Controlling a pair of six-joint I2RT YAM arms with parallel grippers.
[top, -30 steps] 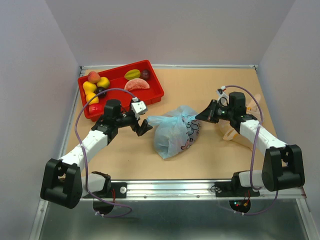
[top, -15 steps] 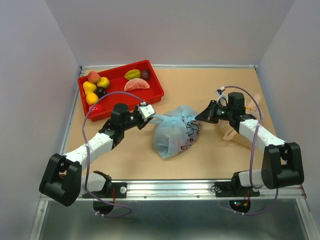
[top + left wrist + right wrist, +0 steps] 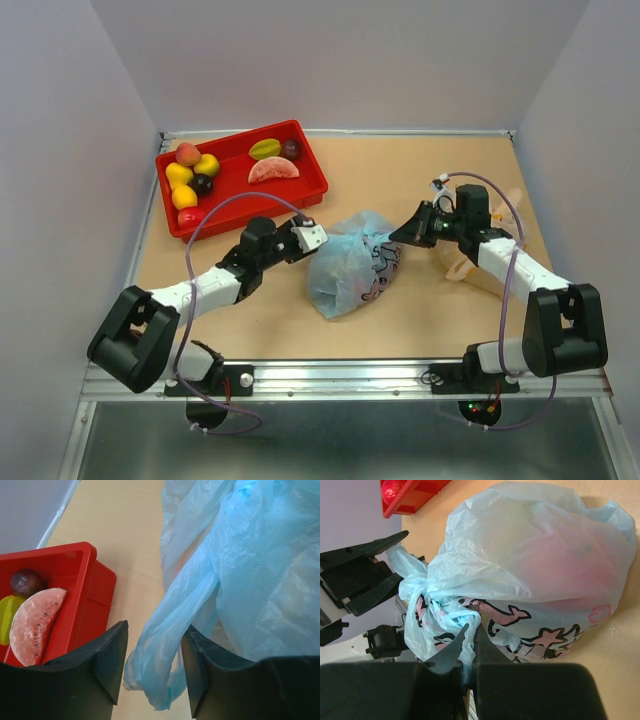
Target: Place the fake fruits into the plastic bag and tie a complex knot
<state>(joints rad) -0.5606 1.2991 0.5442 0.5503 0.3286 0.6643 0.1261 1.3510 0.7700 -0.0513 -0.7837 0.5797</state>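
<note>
The plastic bag (image 3: 350, 265) lies bulging at the table's middle, with pink shapes showing through its light-blue film (image 3: 540, 555). My right gripper (image 3: 398, 236) is shut on a strip of the bag's film (image 3: 470, 645), just behind a twisted knot (image 3: 451, 611) of handle film. My left gripper (image 3: 314, 238) is at the bag's left side, open. A loose handle strip (image 3: 167, 630) hangs between its fingers and touches only the right one. Several fake fruits lie in the red tray (image 3: 310, 190), among them a peach (image 3: 187, 153), a melon slice (image 3: 34, 625) and a plum (image 3: 25, 582).
The red tray stands at the back left, close behind my left arm. A pale orange-beige bag (image 3: 468, 270) lies under my right arm. Grey walls close in the table on three sides, and a metal rail (image 3: 340, 375) runs along the near edge.
My left arm has swung right from beside the tray up to the bag, its jaws narrowing around the loose handle strip. The right arm and the bag have stayed put.
</note>
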